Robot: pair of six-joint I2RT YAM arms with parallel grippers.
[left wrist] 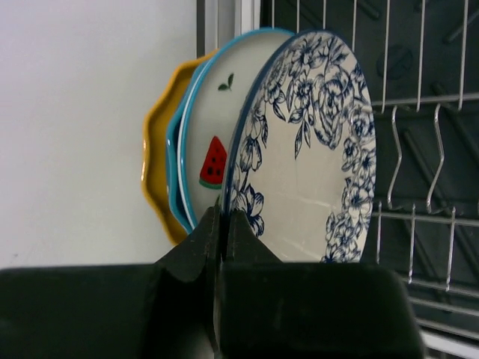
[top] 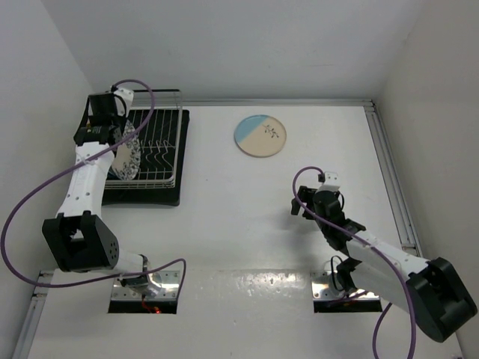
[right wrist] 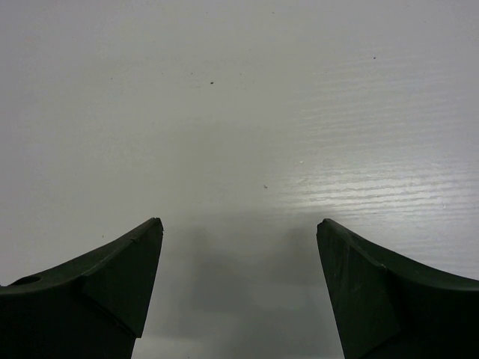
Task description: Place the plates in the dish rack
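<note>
Four plates stand on edge in the dish rack (top: 161,142); a fifth lies flat on the worktop (top: 247,224).

The left tool (left wrist: 222,223) is clamped on the top rim of the blue floral plate (left wrist: 314,149). Packed close behind it are the fruit-painted plate (left wrist: 213,120), the teal plate (left wrist: 177,161) and the yellow scalloped plate (left wrist: 153,172), at the rack's left end beside the wall. The rack sits on a black tray (top: 150,196). The blue-and-cream plate (top: 260,135) lies well apart, with bare worktop all round. The right tool (right wrist: 239,221) hangs with fingers spread wide over bare worktop.
</note>
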